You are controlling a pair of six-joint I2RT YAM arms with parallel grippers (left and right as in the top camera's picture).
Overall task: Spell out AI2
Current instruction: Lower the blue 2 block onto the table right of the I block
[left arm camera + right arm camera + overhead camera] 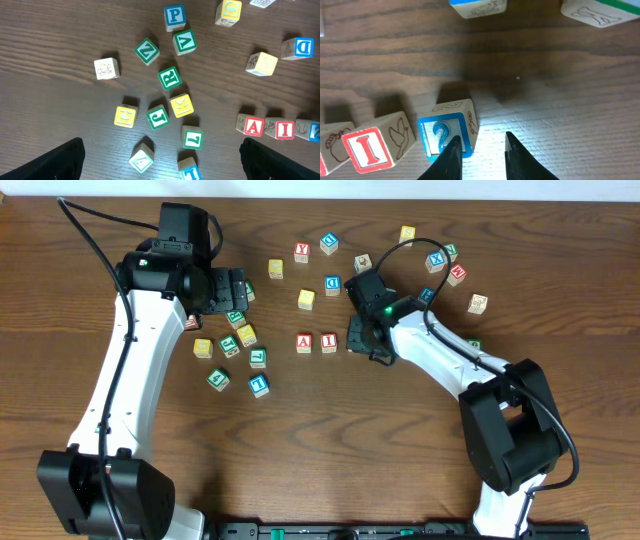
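Observation:
The red-framed A and red-framed I stand side by side at the table's middle. In the right wrist view the blue-framed 2 sits just right of the I, a little skewed. My right gripper is open a narrow way, with only bare table between its fingers. Its left finger is at the 2's right edge; from overhead the gripper covers that cube. My left gripper hangs wide open above a cluster of other cubes, with the A and I off to its right.
Green, yellow and blue cubes lie scattered under the left arm, including a blue T. A blue D, a yellow cube and a red Y lie behind the row. More cubes sit at the back right.

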